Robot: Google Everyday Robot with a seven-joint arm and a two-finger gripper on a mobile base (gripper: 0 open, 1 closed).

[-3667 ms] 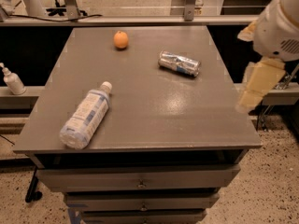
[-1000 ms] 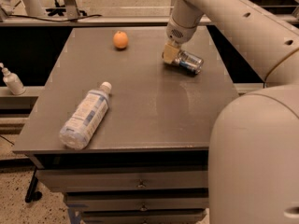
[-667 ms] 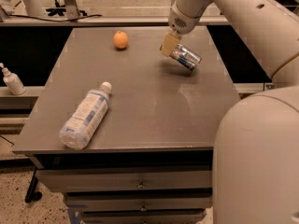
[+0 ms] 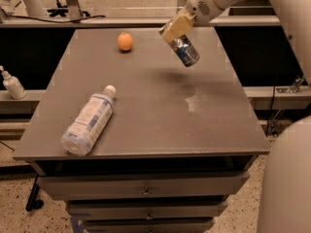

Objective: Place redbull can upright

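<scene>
The redbull can (image 4: 186, 51), slim, silver and blue, hangs tilted in the air above the grey table (image 4: 146, 106), near its far right part. My gripper (image 4: 176, 30) is shut on the can's upper end and holds it clear of the surface. The can's lower end points down and to the right. A faint shadow lies on the table below it.
A clear plastic bottle (image 4: 89, 120) with a white cap lies on its side at the table's front left. An orange (image 4: 125, 41) sits at the far left-centre. A white spray bottle (image 4: 11, 84) stands on a shelf left of the table. Drawers are below.
The arm came in from the right, closed on the lying can, and has lifted it off the table, tilted, up and slightly back.
</scene>
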